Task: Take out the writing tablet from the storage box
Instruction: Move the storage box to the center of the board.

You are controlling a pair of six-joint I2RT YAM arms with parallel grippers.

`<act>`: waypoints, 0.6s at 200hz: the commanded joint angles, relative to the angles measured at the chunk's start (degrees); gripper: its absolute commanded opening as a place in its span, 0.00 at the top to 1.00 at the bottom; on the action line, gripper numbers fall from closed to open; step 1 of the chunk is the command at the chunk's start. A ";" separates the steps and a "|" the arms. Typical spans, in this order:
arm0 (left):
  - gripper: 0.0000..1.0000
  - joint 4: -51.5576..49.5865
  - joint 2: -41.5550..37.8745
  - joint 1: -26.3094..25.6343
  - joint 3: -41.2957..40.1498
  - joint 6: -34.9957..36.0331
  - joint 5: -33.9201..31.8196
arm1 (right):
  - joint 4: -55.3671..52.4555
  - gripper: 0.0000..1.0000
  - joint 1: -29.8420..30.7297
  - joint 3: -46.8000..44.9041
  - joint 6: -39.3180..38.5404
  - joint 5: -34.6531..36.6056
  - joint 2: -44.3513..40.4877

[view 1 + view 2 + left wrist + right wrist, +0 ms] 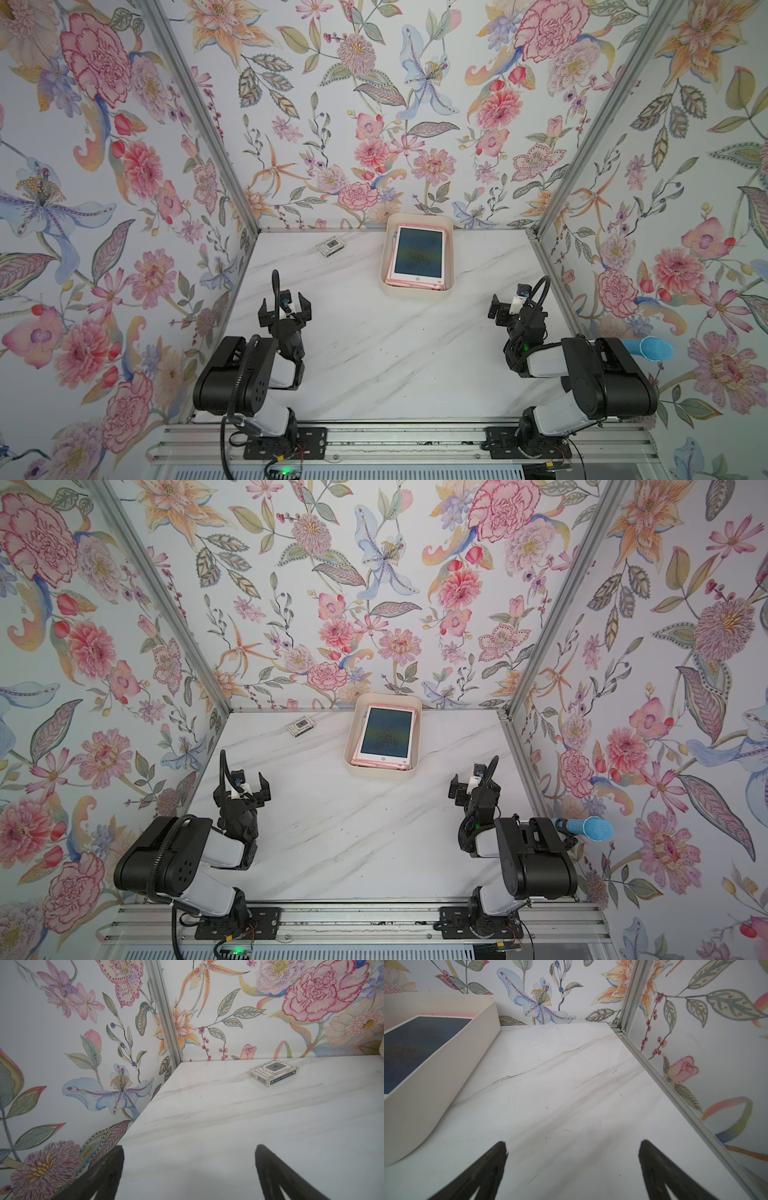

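The cream-white storage box [415,293] [382,773] stands at the back of the marble table, near the rear wall. A writing tablet [418,253] [386,734] with a dark screen and white frame lies on top inside it, over a stack of pink-edged ones. In the right wrist view the box wall [436,1084] and the tablet screen [415,1047] show to one side. My left gripper [284,305] [190,1147] hovers open at the front left, far from the box. The right gripper [505,309] [573,1142] is open at the front right, nothing between its fingers.
A small card pack [331,246] [274,1072] lies at the back left of the table. Flowered walls with metal corner posts close in three sides. A blue tube sticks out behind the right arm.
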 commanded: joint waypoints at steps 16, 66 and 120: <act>0.00 2.82 0.58 0.45 0.88 0.74 -0.79 | 1.90 0.00 0.00 0.89 -0.87 -0.49 0.43; 0.00 -6.91 -7.06 -0.36 2.99 2.15 0.17 | -6.83 0.00 1.67 4.24 -2.34 1.79 -3.23; 0.00 -26.06 -17.17 -4.39 9.52 0.44 -2.64 | -28.68 0.00 3.08 13.56 -0.01 1.57 -10.74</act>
